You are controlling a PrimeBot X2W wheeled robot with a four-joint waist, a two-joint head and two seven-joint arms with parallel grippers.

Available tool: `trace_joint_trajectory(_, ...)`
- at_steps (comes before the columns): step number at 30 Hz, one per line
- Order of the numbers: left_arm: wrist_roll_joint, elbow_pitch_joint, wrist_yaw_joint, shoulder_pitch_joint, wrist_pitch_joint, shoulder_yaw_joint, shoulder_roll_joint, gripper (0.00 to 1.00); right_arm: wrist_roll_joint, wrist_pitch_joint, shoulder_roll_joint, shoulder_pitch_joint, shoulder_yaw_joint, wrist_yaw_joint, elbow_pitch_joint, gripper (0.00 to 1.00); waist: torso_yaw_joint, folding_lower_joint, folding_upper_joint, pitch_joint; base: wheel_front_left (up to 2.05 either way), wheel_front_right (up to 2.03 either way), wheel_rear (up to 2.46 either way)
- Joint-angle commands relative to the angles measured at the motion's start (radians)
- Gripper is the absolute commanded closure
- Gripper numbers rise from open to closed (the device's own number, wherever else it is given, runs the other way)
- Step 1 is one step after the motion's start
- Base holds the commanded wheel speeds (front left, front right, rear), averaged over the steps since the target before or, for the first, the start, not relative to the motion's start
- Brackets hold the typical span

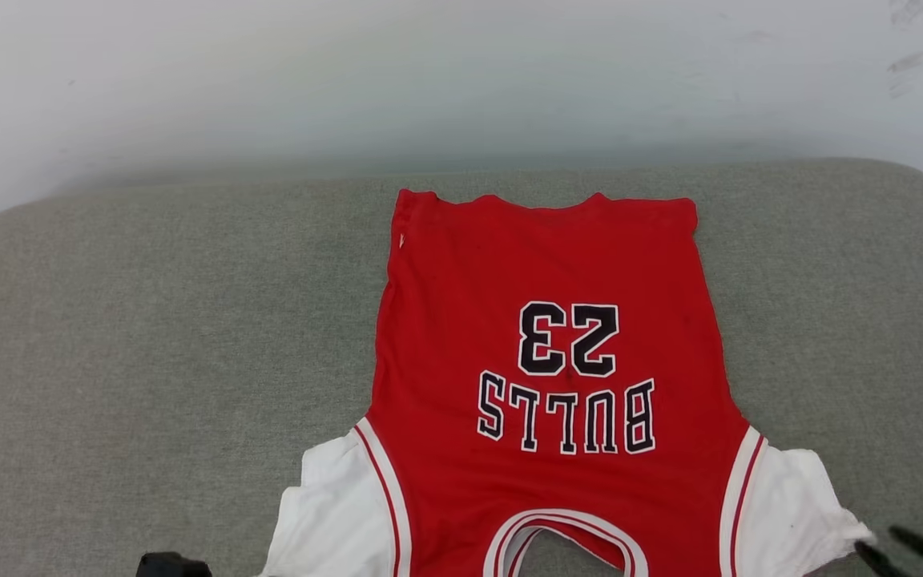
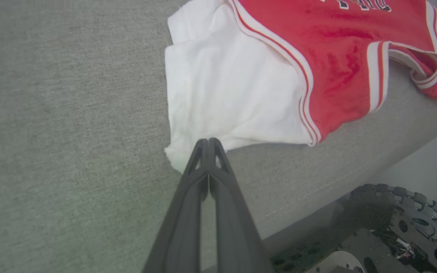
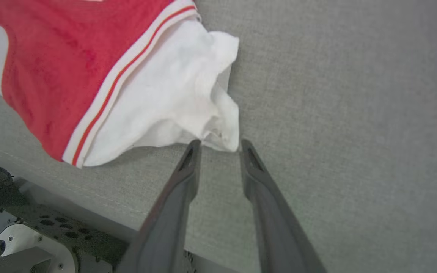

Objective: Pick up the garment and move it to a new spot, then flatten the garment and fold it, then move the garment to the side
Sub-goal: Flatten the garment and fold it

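The garment, a red jersey with black numerals and white sleeves, lies spread flat on the grey cushioned surface, its collar toward me. In the left wrist view my left gripper is shut, its tips pinching the hem of the white sleeve at its near corner. My right gripper stands open, and the crumpled corner of the other white sleeve lies loose just ahead of its fingertips. That gripper also appears at the head view's lower right, beside the sleeve's tip.
The cushion's near edge runs close behind both grippers. Below it sit my base and a toothed wheel. A pale wall rises behind the cushion. Bare grey fabric lies to the left and right of the jersey.
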Motion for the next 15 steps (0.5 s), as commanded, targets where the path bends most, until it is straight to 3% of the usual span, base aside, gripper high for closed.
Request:
trace_joint_trajectory(1, 0.008, -0.006, 0.007, -0.012, -0.002, 0.006, -0.002, 1.00, -0.014, 0.006, -0.010, -0.004, -0.026, -0.001, -0.015, 0.00, 0.002, 0.0002, 0.0000, 0.005, 0.00, 0.00, 0.00)
trace_joint_trajectory(11, 0.094, -0.085, 0.044, -0.100, 0.002, 0.031, 0.007, 1.00, -0.114, 0.150, -0.083, -0.215, -0.403, -0.001, -0.267, 0.00, 0.049, 0.0002, 0.0000, 0.114, 0.00, 0.00, 0.00)
trace_joint_trajectory(15, 0.135, -0.112, 0.054, -0.153, 0.008, 0.041, 0.007, 1.00, -0.127, 0.295, -0.064, -0.399, -0.434, -0.001, -0.318, 0.00, 0.087, 0.0002, 0.0000, 0.192, 0.00, 0.00, 0.00)
